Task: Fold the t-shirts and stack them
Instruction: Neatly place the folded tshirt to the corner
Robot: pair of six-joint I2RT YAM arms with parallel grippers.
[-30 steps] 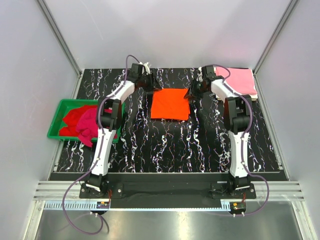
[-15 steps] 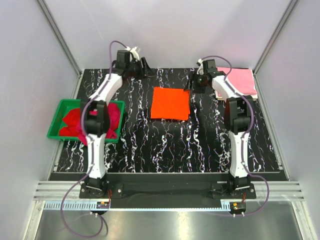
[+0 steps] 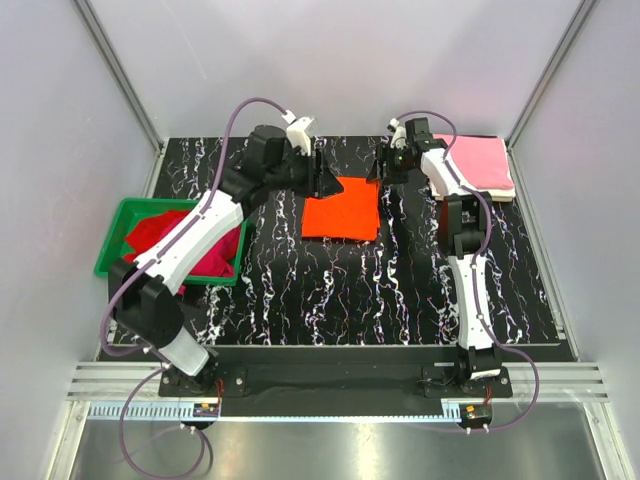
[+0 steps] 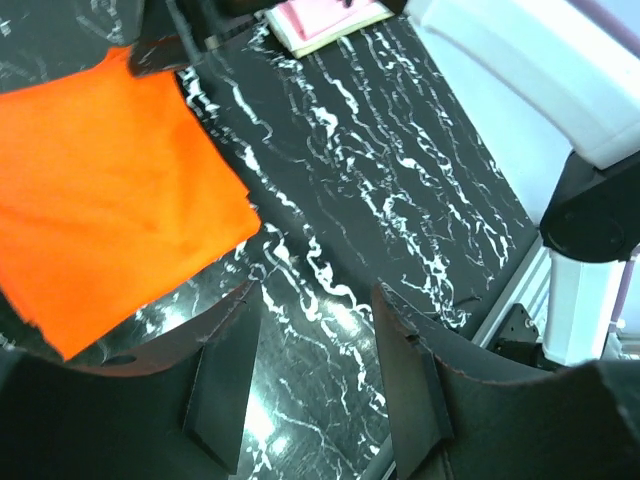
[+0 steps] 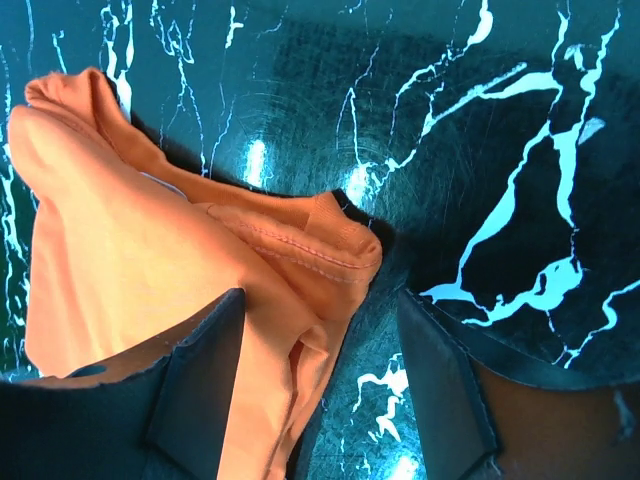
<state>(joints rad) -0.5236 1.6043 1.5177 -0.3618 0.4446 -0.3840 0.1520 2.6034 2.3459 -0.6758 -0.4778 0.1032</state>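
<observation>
orange cloth, the folded t-shirt (image 3: pixel 340 208), was seen flat on the table (image 3: pixel 300 290). the left gripper (image 3: pixel 325 180) and right gripper (image 3: pixel 384 172) were spread at its far corners, pinching nothing. folding was judged finished; regrasping for the pink stack (image 3: pixel 482 165) was called for.

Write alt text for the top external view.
A folded orange t-shirt lies centre-frame, the left gripper and right gripper open near its far corners. A folded pink t-shirt sits at the far right; a green bin of red t-shirts sits left.
</observation>
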